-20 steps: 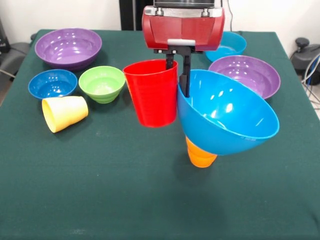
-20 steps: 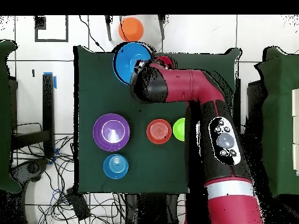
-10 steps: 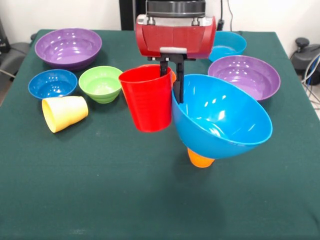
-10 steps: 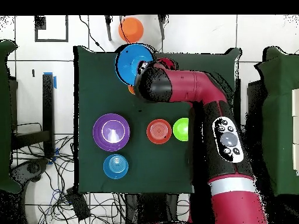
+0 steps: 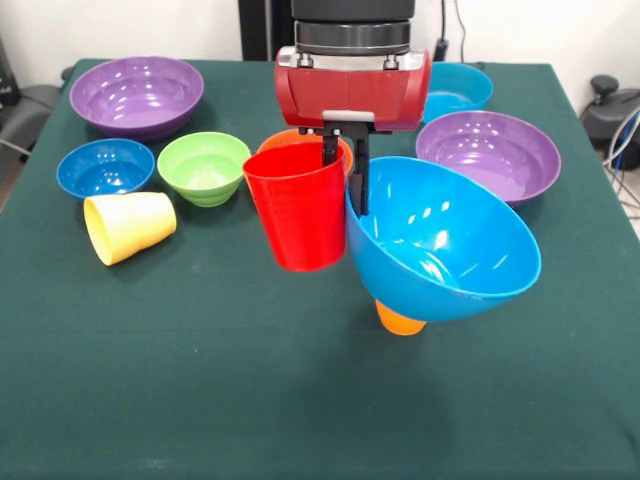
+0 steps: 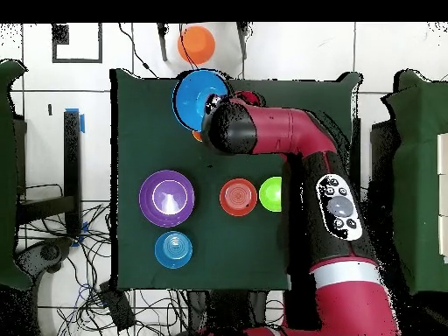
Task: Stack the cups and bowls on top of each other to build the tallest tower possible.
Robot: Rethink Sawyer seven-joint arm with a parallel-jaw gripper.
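While tilted, large blue bowl hangs — rim in jaws.

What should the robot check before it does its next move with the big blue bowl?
1. Grip: the gripper pinches the rim of the large glossy blue plastic bowl. Ok.
2. Bowl level: it hangs tilted, its opening facing the front camera. Not ok for stacking.
3. Over its target: the orange plastic cup shows just under the bowl. Whether the two touch: cannot tell.
4. Neighbour: the plain red tapered plastic cup hangs from the gripper right beside the bowl. Risk of a bump: not ok.
5. Other parts: the yellow plastic cup lies on its side on the green cloth table. Not ok; it may need righting later.
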